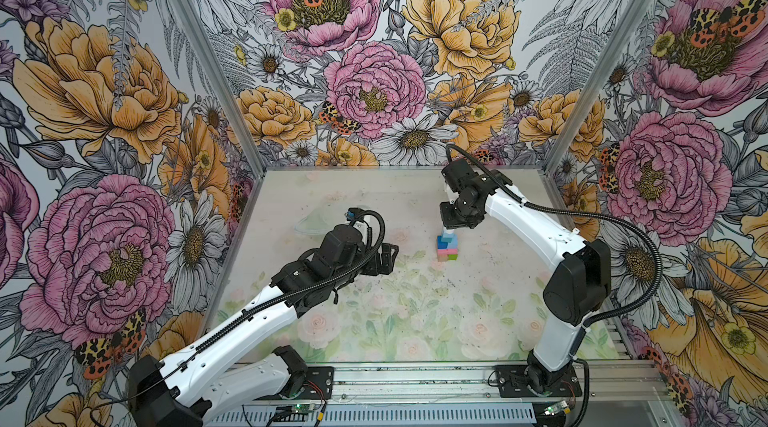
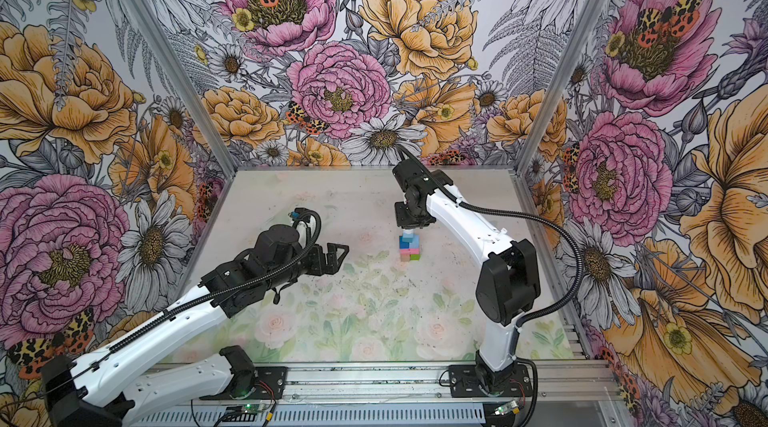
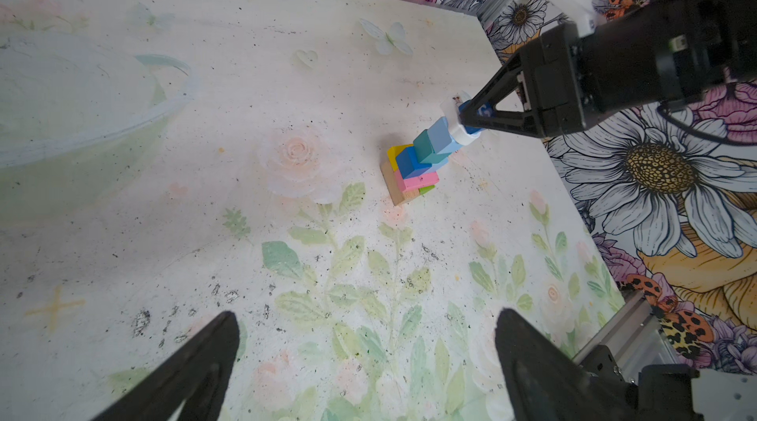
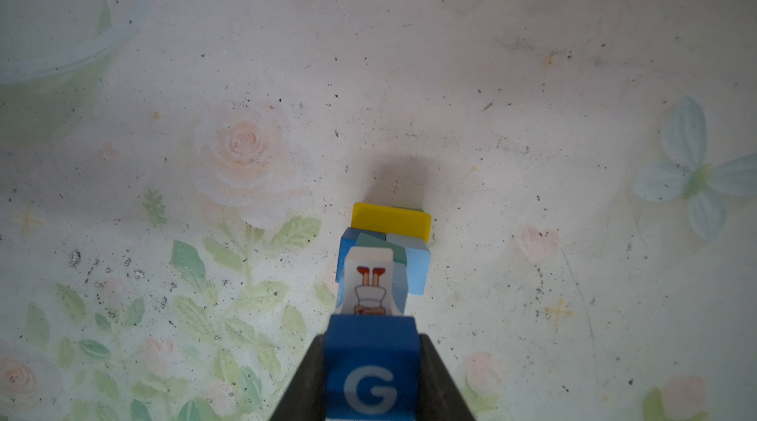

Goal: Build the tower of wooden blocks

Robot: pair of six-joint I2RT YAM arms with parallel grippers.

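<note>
We find the tower (image 1: pixel 447 245) standing upright on the table (image 1: pixel 374 321), right of centre and toward the back wall in both top views. From the left wrist view we record its make-up. A plain-wood block (image 3: pixel 395 189) and a green block (image 3: pixel 427 189) form the base, with a pink block (image 3: pixel 418 180) and a yellow block over them. Above these come a dark blue cube (image 3: pixel 409 163), then a teal cube (image 3: pixel 426 146) and a light blue cube (image 3: pixel 442 136). A white figure piece (image 4: pixel 370 288) lies on top of the stack. The right gripper (image 4: pixel 372 347) hangs straight over the tower, pointing down. Its jaws are narrowly set and clamped on two opposite sides of the G cube (image 4: pixel 372 378), a dark blue cube bearing a white letter. The G cube sits directly above the figure piece; we cannot tell whether the two touch. The left gripper (image 3: pixel 366 314) is spread wide and holds nothing. It hovers above the table to the left of the tower, well apart from it, with its jaws facing the stack.
</note>
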